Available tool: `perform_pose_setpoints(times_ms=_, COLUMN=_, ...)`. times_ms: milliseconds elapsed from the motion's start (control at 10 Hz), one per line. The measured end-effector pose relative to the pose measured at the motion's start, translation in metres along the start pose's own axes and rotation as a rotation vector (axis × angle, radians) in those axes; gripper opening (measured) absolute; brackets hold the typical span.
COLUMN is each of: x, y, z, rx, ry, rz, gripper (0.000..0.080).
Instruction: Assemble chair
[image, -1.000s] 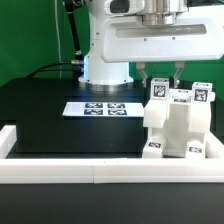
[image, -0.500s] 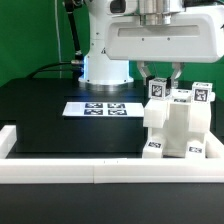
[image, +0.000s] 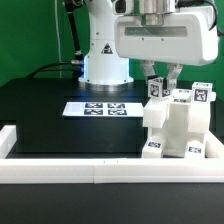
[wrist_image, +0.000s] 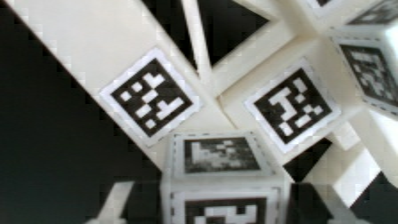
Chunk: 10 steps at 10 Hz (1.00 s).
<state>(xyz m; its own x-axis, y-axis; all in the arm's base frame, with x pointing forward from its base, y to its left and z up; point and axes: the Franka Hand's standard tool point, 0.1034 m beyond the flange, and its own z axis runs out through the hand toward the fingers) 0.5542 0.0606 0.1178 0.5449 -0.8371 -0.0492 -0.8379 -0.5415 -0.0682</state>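
The partly built chair (image: 180, 130), a blocky white body with small tags, stands at the exterior view's right on the black table. Three tagged tops rise from it. My gripper (image: 162, 82) hangs straight above and is shut on the nearest small post (image: 157, 90), one finger on each side. In the wrist view that post (wrist_image: 221, 158) stands upright between my fingers, gripper (wrist_image: 221, 205), with tags on its top and side. Behind it lie white chair pieces with large tags (wrist_image: 151, 92). The post's lower end is hidden by the chair body.
The marker board (image: 100, 108) lies flat on the table at the middle. A long low white border rail (image: 60, 170) runs along the front, with a raised end at the left. The arm's white base (image: 105, 60) stands behind the board.
The hand has turned about its vertical axis over the post, and its wide body now looks narrower and shifted. The post stays in place on the chair, still gripped.
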Motion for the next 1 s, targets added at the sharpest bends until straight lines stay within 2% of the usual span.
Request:
perform_pose_setpoints(times_ms=900, x=0.0004, y=-0.0002, z=-0.0002, rx=0.005, ry=-0.007, rz=0.515, gripper=0.0288)
perform_pose_setpoints(times_ms=1000, x=0.0004, y=-0.0002, z=-0.0002, rx=0.005, ry=-0.007, rz=0.508, gripper=0.0288)
